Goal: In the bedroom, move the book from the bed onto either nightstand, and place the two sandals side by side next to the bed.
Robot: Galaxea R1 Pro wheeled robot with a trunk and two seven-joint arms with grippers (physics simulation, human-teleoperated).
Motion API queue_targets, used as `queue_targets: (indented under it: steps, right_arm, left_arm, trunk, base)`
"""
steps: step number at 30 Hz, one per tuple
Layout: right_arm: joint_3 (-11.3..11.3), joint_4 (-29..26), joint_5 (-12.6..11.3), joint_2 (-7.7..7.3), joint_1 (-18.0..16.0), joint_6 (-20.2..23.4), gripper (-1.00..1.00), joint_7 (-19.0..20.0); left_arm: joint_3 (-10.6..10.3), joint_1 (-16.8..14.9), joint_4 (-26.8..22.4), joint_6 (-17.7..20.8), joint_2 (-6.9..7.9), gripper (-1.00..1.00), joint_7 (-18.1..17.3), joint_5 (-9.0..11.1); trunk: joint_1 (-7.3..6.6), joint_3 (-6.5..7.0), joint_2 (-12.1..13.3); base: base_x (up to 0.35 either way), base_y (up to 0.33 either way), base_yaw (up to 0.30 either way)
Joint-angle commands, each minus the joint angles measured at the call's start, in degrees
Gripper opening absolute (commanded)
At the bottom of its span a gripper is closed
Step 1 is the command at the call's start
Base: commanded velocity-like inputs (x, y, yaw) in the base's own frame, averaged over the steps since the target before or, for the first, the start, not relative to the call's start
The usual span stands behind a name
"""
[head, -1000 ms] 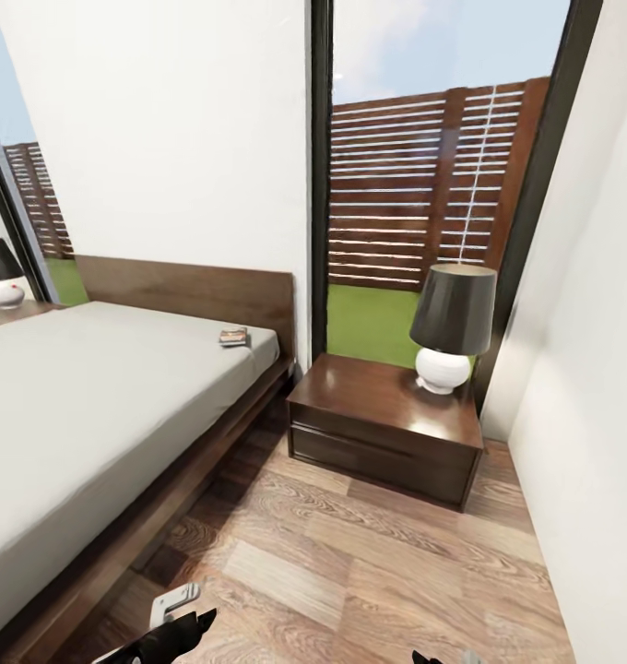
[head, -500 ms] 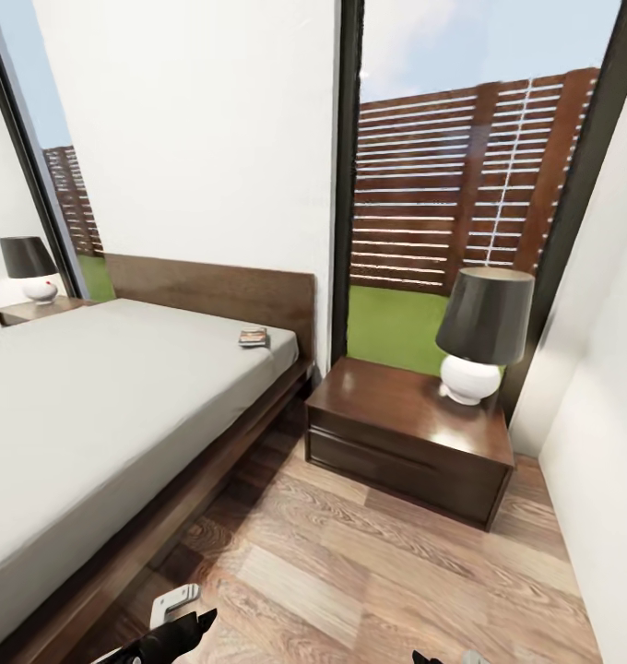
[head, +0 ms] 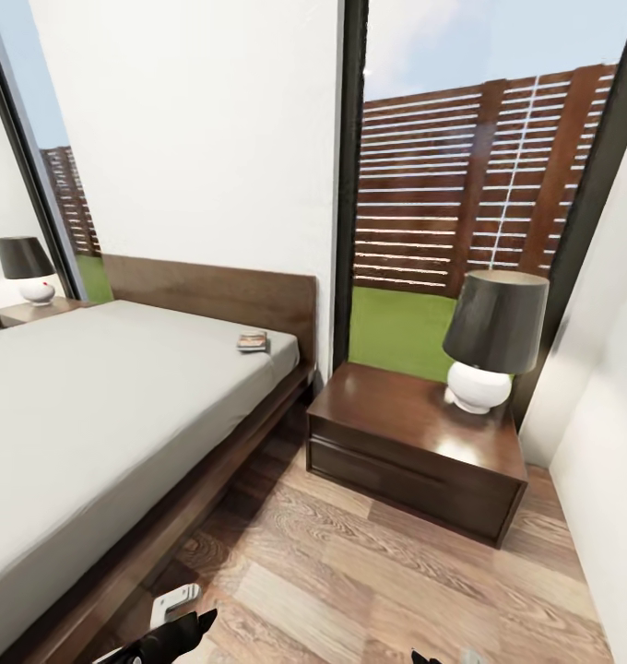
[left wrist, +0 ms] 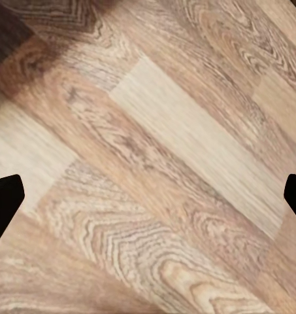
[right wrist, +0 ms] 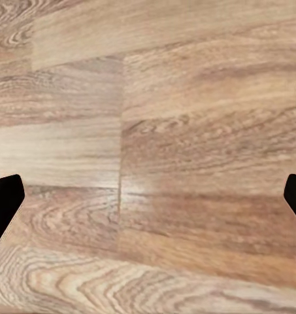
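Bedroom floor (head: pixel 369 572) bare — book (head: pixel 253 342) on bed (head: pixel 92 406); nightstand (head: pixel 415 452) beside.

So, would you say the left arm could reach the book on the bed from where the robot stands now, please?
Probably not yet. The book lies at the far corner of the bed by the headboard, while the left gripper hangs open, low over the floor, well short of it.
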Motion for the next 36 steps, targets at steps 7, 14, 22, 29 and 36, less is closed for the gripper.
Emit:
queue_targets:
  steps: [7, 14, 22, 29, 36]
  right_arm:
    - [0.24, 0.41, -0.57, -0.05, -0.03, -0.04, 1.0, 0.45]
    - [0.36, 1.39, -0.52, -0.09, -0.03, -0.34, 1.0, 0.64]
    - [0.4, 1.67, -0.51, -0.11, -0.03, -0.49, 1.0, 0.68]
    - [0.36, 1.73, -0.5, -0.11, -0.03, -0.48, 1.0, 0.68]
    - [0.33, 1.75, -0.5, -0.11, -0.03, -0.48, 1.0, 0.68]
  left_arm:
    - [0.24, -0.02, -0.07, 0.57, -0.04, 1.0, -0.28, 0.48]
    - [0.25, -0.02, -0.07, 0.57, -0.06, 1.0, -0.28, 0.48]
    - [0.22, -0.02, -0.07, 0.57, -0.11, 1.0, -0.28, 0.49]
    - [0.18, -0.02, -0.07, 0.57, -0.15, 1.0, -0.33, 0.49]
    - [0.2, -0.02, -0.07, 0.57, -0.11, 1.0, -0.36, 0.48]
  trunk:
    - [0.0, -0.06, -0.02]
    - [0.0, -0.06, -0.02]
    - [0.0, -0.06, -0.02]
    - [0.0, -0.06, -0.02]
    - [0.0, -0.06, -0.02]
  base:
    - [0.158, 0.0, 0.001]
    - [0.159, 0.0, 0.0]
    - [0.158, 0.0, 0.0]
    - [0.149, 0.0, 0.0]
    - [0.143, 0.0, 0.0]
